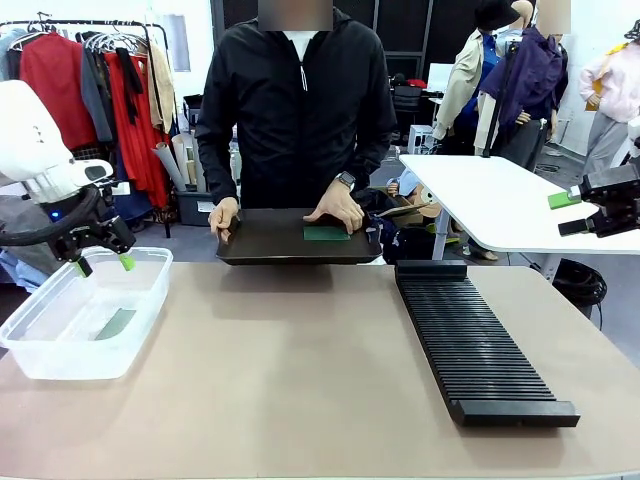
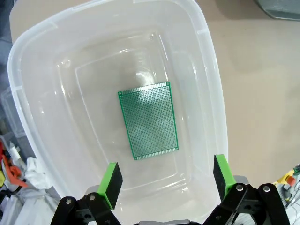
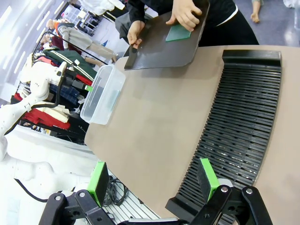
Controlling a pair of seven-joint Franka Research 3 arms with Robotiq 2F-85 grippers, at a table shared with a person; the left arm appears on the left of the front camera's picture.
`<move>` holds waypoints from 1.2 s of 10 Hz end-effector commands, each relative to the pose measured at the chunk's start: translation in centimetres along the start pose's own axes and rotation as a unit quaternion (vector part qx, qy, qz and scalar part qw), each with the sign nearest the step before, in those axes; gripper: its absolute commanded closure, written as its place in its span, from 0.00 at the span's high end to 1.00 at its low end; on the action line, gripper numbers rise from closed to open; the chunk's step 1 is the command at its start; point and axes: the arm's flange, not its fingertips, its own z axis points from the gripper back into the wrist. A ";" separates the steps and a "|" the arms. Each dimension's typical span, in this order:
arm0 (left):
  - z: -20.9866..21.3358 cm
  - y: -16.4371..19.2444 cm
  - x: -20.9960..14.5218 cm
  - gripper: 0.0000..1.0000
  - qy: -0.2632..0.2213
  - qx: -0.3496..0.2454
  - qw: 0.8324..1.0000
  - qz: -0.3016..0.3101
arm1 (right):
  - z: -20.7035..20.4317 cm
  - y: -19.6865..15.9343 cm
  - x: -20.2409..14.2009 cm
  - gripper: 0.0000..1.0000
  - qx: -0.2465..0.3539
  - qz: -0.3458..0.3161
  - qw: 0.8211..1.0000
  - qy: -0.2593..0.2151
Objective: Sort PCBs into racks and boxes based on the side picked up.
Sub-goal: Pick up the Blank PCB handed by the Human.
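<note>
Both splayed empty: left hand [image 2: 166,163] above a dotted green PCB [image 2: 148,121] in the clear rounded tub [image 2: 209,65], right hand [image 3: 152,164] aloft.

Black rack [image 3: 243,117] beyond spread end effector [image 3: 153,180]

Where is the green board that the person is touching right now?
The green board lies on the black tray at the far edge of the table, mid-picture in the front view, under the person's hand, left of the slotted black rack.
</note>
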 end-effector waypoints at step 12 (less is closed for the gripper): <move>4.6 0.8 -1.4 1.00 -0.151 -0.364 0.917 -0.059 | 0.0 0.2 0.1 1.00 0.002 -0.001 1.000 -0.002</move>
